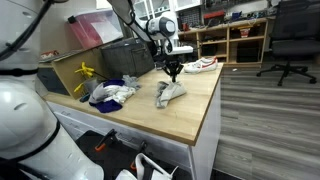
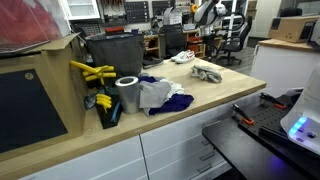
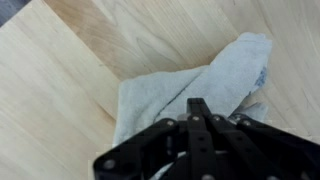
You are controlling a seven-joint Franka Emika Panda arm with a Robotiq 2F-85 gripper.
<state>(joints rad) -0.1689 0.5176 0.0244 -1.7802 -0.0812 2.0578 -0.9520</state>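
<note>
- The grey towel [image 1: 170, 93] lies crumpled on the light wooden desk [image 1: 188, 124], directly beneath your gripper [image 1: 172, 73].
- In the wrist view the towel [image 3: 165, 88] fills the middle of the picture, running from the lower left up to the upper right. The gripper [image 3: 197, 105] comes in from the bottom edge over the towel's centre.
- Your gripper's fingers look pressed together into one dark tip, with no gap showing between them.
- The tip sits over the towel. Whether a fold of fabric is pinched there cannot be told.
- In an exterior view the towel [image 2: 208, 72] rests toward the far end of the desk [image 2: 205, 100], with bare wood all around it.
- A heap of white and blue cloths [image 1: 112, 93] lies well apart from the towel, nearer the other end of the desk.
- In an exterior view a silver roll [image 2: 127, 95] stands upright just beside that heap [image 2: 160, 96].
- A yellow tool [image 1: 85, 72] sits behind the heap, near a dark grey bin [image 1: 125, 55].
- A white and red item [image 1: 203, 64] lies beyond the towel, near the desk's far edge.
- Any lettering on these things is too small or blurred to read.
</note>
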